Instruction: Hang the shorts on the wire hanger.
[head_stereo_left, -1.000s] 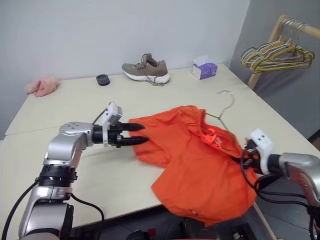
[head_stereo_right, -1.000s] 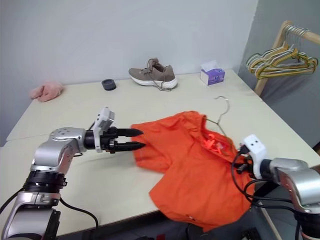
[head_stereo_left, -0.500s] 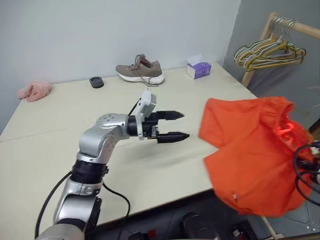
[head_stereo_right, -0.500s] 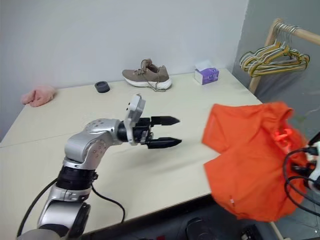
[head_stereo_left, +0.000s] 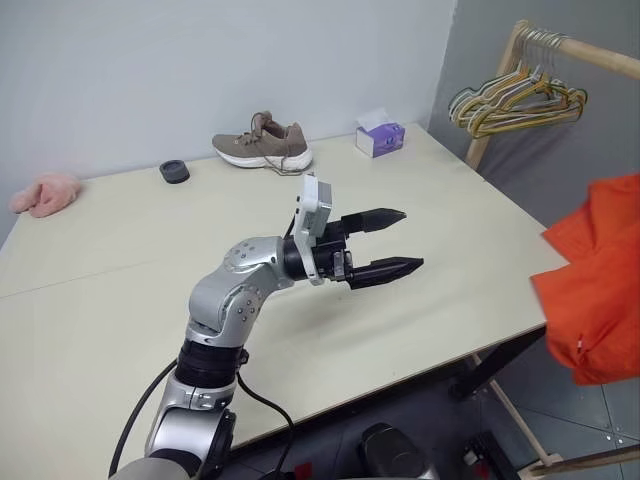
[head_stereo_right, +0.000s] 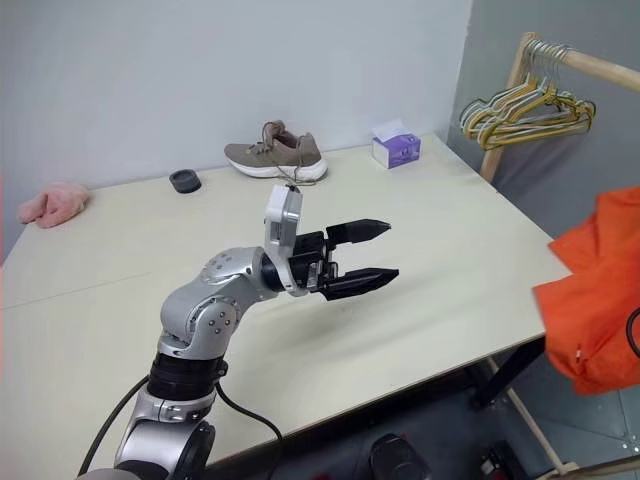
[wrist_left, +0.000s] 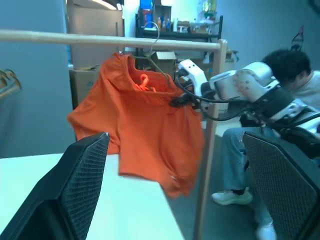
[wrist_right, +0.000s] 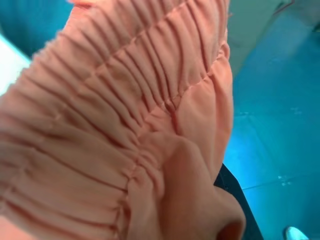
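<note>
Across the table (head_stereo_left: 120, 300) we have the left gripper (head_stereo_left: 400, 243) above its middle, pointing toward three o'clock. At ten o'clock from it, near the far edge, lies the shoe (head_stereo_left: 262, 147); the small round object (head_stereo_left: 174, 172) sits just at nine o'clock of the shoe, and the cloth (head_stereo_left: 44, 193) farther out at nine o'clock by the table's left end. The tissue box (head_stereo_left: 380, 137) stands at three o'clock of the shoe, near the far right corner. Beyond that corner, at two o'clock, the rack (head_stereo_left: 540, 50) carries a bunch of hangers (head_stereo_left: 515, 100). The shorts (head_stereo_left: 600, 290) hang past the table's right edge, at three o'clock from the gripper.
</note>
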